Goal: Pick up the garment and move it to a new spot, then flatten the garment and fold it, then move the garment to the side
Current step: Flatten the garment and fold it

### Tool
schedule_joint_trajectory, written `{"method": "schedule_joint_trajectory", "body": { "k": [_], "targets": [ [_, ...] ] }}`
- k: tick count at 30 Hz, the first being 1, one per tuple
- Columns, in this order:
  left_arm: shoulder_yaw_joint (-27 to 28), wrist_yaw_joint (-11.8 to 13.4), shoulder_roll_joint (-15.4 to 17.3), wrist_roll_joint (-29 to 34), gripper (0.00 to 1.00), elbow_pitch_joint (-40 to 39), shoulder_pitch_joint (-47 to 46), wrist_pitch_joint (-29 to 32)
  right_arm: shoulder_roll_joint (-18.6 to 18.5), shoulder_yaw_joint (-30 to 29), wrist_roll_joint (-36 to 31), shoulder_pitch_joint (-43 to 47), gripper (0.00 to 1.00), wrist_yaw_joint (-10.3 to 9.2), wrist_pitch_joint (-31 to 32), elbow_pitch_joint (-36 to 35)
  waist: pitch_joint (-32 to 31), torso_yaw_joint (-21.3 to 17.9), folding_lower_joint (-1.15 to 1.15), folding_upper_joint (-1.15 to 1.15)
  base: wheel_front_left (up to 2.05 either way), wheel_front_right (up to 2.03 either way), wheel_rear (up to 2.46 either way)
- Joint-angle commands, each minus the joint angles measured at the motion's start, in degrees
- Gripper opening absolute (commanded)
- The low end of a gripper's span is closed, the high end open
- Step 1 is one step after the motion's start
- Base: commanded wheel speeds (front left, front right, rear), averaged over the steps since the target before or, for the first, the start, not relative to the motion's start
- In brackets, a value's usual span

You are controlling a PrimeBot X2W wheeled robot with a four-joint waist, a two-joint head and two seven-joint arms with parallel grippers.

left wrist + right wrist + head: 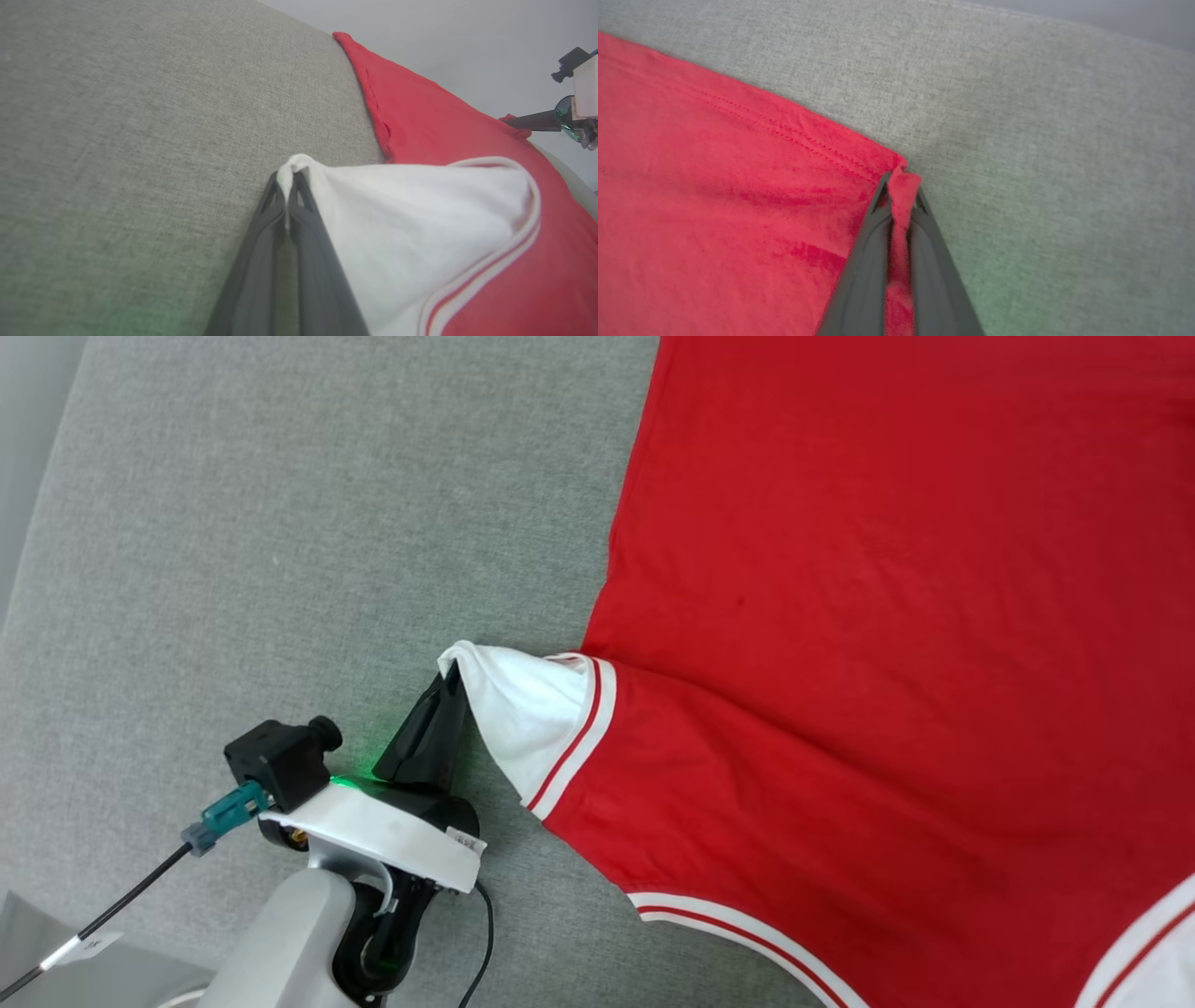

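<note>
The garment (887, 616), a red T-shirt with white sleeves and striped trim, lies spread over the grey fabric surface (280, 523) on the right of the head view. My left gripper (452, 674) is shut on the tip of its white sleeve (523, 709), pulling the sleeve out to a point. In the left wrist view the closed fingers (299, 219) pinch that white cloth (420, 224). In the right wrist view my right gripper (899, 186) is shut on a red hem corner of the garment (714, 210), cloth bunched between the jaws.
Grey upholstery extends left and ahead of the shirt, with its edge at the far left (37, 504). A dark cable (112, 905) trails from my left wrist. The other arm's wrist hardware (579, 93) shows at the right of the left wrist view.
</note>
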Motion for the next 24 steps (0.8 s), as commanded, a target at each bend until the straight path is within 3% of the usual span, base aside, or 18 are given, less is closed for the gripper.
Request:
{"method": "schedule_joint_trajectory", "body": {
  "k": [1, 10, 24],
  "targets": [
    [0.6, 0.0, 0.2, 0.4, 0.0, -0.1, 1.0, 0.2, -0.6, 0.3, 0.3, 2.2, 0.0, -0.1, 0.6, 0.0, -1.3, -1.2, 0.0, 0.0, 0.0, 0.0, 0.0],
    [2.8, 0.0, 1.1, 0.8, 0.0, -0.8, 3.0, 0.2, -2.0, -0.7, 2.7, 4.7, 0.0, -0.09, 1.3, -3.1, -5.0, -4.5, 0.0, 0.0, 0.0, 0.0, 0.0],
    [7.4, 0.0, 3.0, 1.3, 0.0, -2.3, 8.9, 0.2, -9.3, -0.4, 5.9, 16.2, 0.0, -0.09, 3.4, -14.9, -13.2, -11.7, 0.0, 0.0, 0.0, 0.0, 0.0]
  ]
}}
